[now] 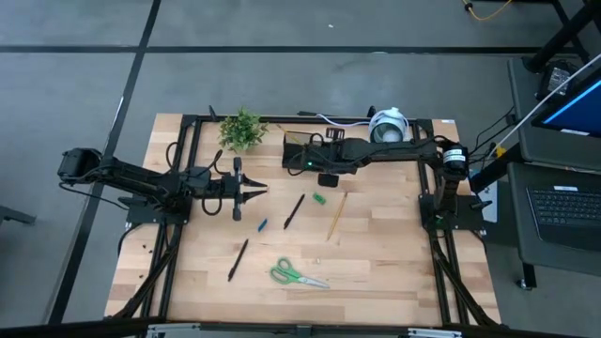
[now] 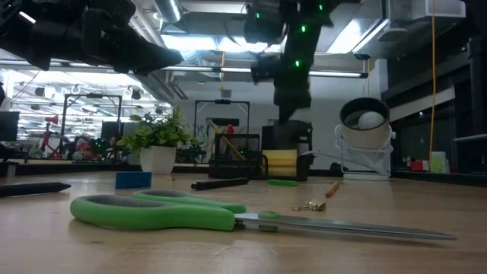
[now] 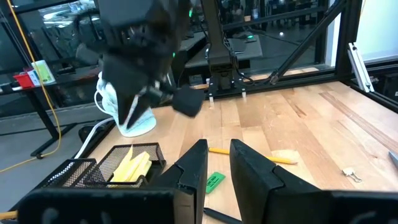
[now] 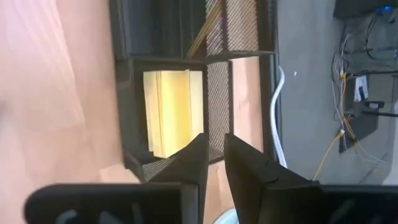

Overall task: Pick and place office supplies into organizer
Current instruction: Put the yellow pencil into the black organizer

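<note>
Green-handled scissors (image 1: 299,275), black pens (image 1: 294,211), wooden pencil (image 1: 337,214) loose on wooden table (image 1: 394,272). Farther back, yellow sticky-note pad (image 4: 171,109) inside black mesh organizer (image 4: 217,93). Raise right gripper (image 4: 216,140), jaws slightly parted and empty, straight up clear of mesh; left gripper (image 3: 217,146) likewise parted, hovering.

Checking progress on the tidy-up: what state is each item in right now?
Sticky-note pad: inside organizer.
Scissors: flat on table, closed.
Pencil: lying on table.
Pens: lying on table.
Left tool: empty, slightly apart.
Right tool: empty, above organizer.
</note>
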Controlling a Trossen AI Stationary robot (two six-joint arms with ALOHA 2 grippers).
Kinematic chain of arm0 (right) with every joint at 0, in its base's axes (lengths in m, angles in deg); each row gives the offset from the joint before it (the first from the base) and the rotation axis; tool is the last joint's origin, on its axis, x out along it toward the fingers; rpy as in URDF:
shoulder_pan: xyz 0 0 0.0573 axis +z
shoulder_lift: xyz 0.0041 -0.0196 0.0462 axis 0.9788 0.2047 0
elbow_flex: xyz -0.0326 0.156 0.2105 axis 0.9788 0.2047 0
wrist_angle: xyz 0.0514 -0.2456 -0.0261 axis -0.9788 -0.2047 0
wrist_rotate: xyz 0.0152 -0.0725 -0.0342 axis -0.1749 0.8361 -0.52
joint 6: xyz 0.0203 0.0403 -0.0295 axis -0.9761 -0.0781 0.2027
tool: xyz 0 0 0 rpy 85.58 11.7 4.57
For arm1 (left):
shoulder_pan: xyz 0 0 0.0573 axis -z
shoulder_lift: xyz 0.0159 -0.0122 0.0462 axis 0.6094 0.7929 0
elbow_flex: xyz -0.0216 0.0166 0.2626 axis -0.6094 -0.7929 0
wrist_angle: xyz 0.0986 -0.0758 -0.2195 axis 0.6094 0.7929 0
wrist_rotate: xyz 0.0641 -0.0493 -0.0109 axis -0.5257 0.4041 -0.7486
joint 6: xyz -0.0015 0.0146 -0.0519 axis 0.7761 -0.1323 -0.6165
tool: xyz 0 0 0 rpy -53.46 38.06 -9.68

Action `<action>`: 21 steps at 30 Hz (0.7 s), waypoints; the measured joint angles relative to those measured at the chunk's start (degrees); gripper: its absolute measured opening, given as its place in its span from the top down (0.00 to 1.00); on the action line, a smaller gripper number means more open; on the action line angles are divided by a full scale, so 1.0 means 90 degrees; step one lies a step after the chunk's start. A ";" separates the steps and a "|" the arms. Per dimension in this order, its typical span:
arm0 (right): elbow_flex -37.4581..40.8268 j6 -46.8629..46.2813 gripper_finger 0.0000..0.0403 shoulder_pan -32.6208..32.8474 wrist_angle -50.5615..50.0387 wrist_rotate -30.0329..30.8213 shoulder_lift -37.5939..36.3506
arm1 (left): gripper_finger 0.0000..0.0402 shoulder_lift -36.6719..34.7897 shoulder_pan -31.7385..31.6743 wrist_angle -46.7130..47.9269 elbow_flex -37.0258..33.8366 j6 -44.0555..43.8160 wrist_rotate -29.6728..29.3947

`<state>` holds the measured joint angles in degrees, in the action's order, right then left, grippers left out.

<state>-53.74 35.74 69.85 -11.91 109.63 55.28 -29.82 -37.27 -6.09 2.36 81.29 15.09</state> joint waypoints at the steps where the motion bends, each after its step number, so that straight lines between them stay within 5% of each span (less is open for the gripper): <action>1: -0.0144 -0.0154 0.86 0.0053 -0.0191 0.0001 -0.0003 | 0.84 0.0000 0.0000 0.0000 0.0000 0.0000 -0.0002; 11: -0.1380 -0.2016 0.97 0.0923 -0.1776 0.0001 -0.0006 | 0.84 -0.0001 0.0000 0.0000 0.0000 0.0000 0.0000; 21: -0.1431 -0.4287 0.97 0.2020 -0.2537 -0.0002 -0.0006 | 0.84 -0.0001 0.0000 0.0000 0.0000 0.0000 0.0011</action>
<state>-66.63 -2.84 88.03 -34.74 109.61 55.23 -29.83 -37.27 -6.09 2.36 81.29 15.18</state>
